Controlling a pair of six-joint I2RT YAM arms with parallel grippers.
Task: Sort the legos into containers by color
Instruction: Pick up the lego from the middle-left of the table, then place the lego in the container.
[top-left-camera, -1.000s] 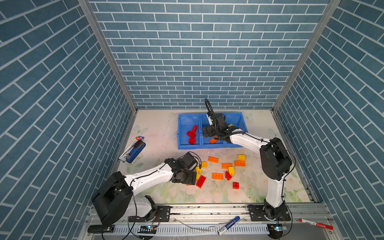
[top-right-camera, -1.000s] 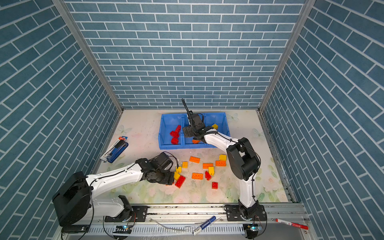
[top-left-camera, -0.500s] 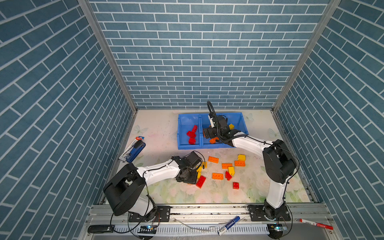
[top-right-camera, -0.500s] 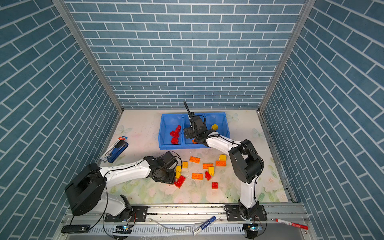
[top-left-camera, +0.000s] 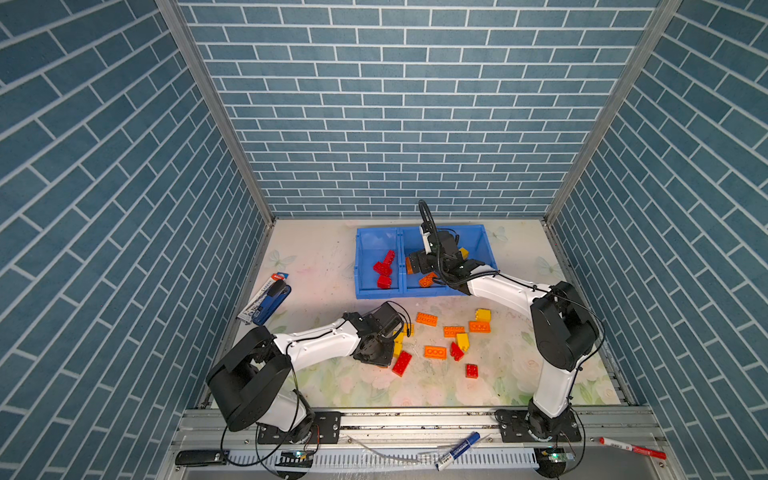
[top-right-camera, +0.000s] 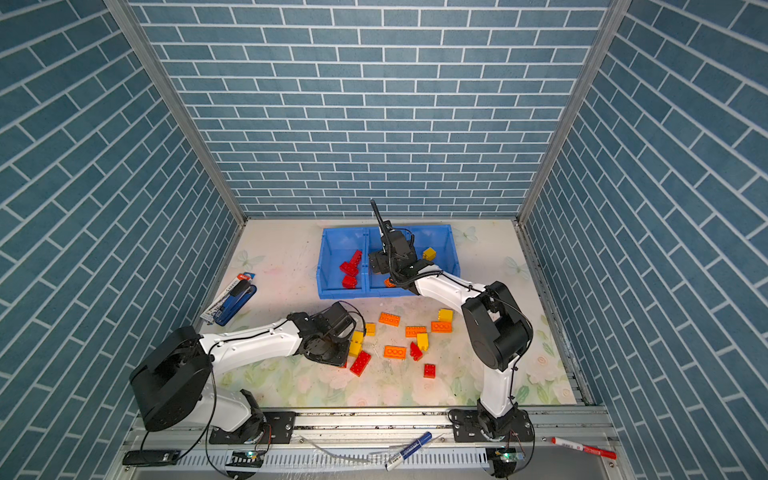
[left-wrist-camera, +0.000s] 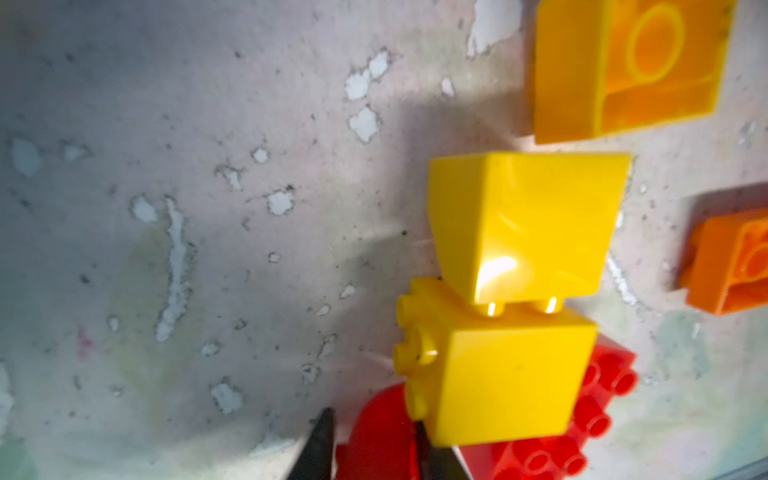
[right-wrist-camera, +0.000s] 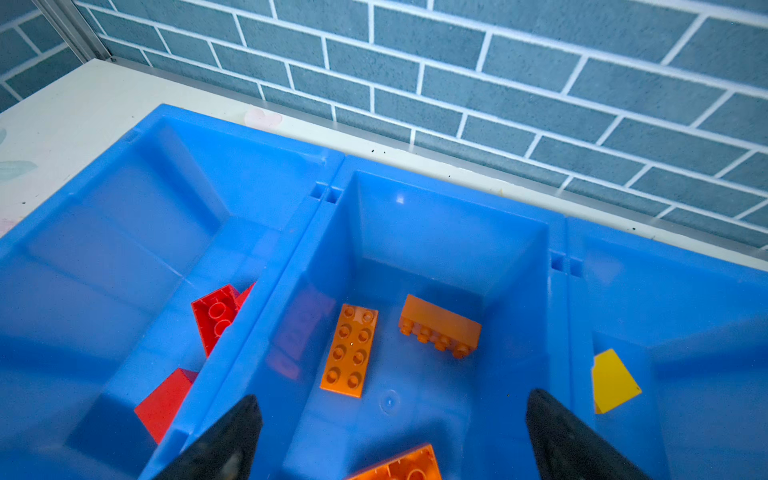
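- Pinching a red lego in your left gripper — likely light, stiff, slick; squeeze flat sides.
- Your right gripper gapes empty over containers, 12 o'clock.

Both arms are the same kit, basically: glossy white link shells with chunky matte-black joint housings. The left arm has a big rounded black shoulder block, and the right arm has a matching black drum. Thin black cables run along the white shells and hang loose at the wrists, with one stiff loop sticking up off the right one. Each base sits on a flat black plate with a few bolt heads showing. The right gripper has plain black fingers, wedge-shaped and tapering to blunt tips.
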